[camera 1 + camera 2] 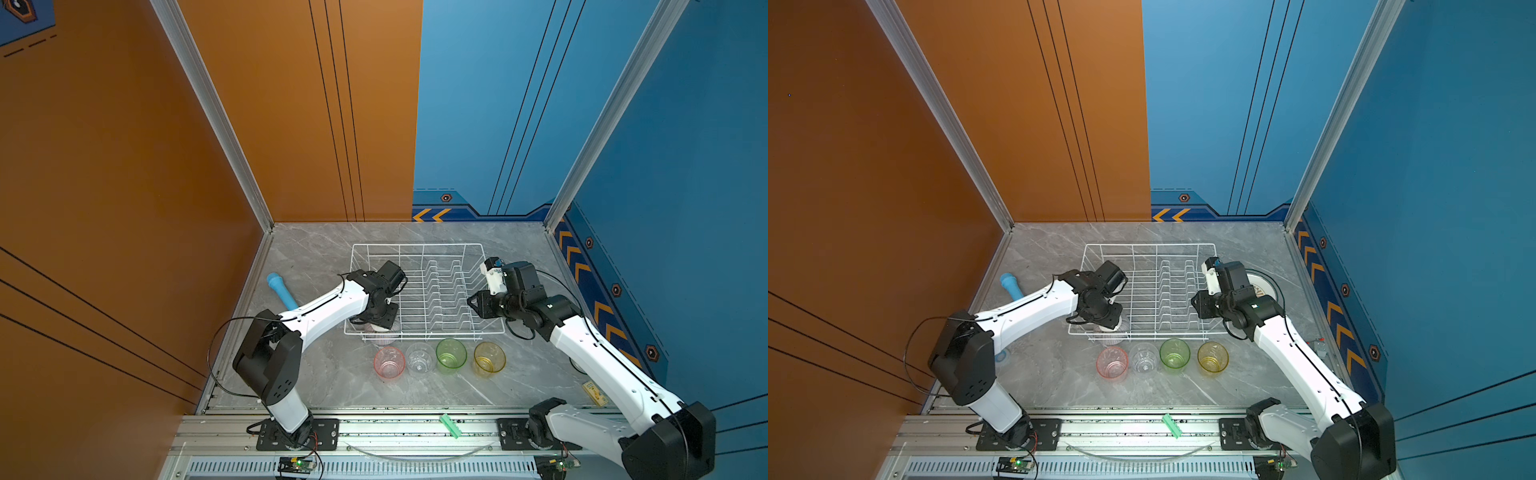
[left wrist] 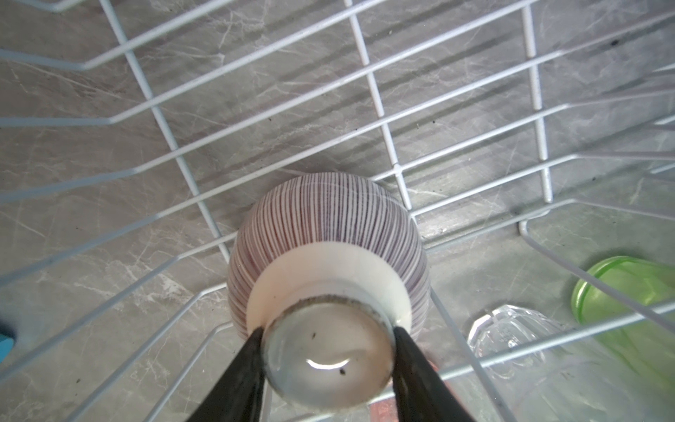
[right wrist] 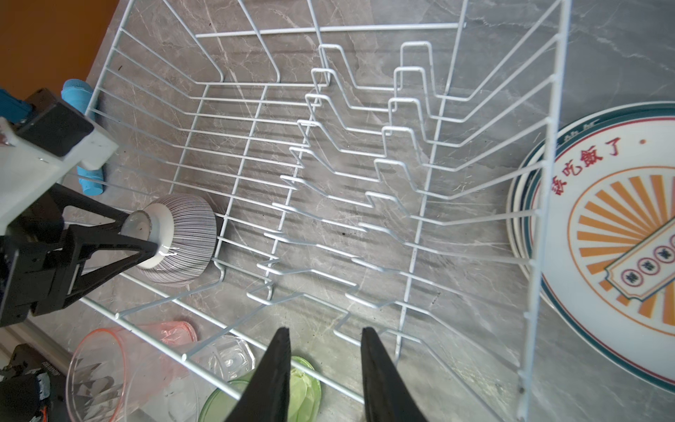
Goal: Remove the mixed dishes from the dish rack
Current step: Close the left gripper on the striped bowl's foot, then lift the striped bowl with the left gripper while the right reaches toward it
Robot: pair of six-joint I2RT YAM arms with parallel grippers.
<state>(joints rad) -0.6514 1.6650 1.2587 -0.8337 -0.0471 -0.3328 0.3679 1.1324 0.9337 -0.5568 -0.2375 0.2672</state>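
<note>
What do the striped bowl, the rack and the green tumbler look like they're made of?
The striped bowl: likely glazed ceramic, with a glossy glare and a rough unglazed foot ring. The rack: thin metal wire, seemingly white-coated and matte. The green tumbler: see-through tinted plastic or glass; cannot tell which.

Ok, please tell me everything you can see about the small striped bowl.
The striped bowl is small, round, ceramic-looking: thin dark lines on white cover its outside, ending at a plain cream band and an unglazed foot ring. It is upside down inside the dish rack, at the corner by the pink tumbler. The left gripper pinches its foot.
</note>
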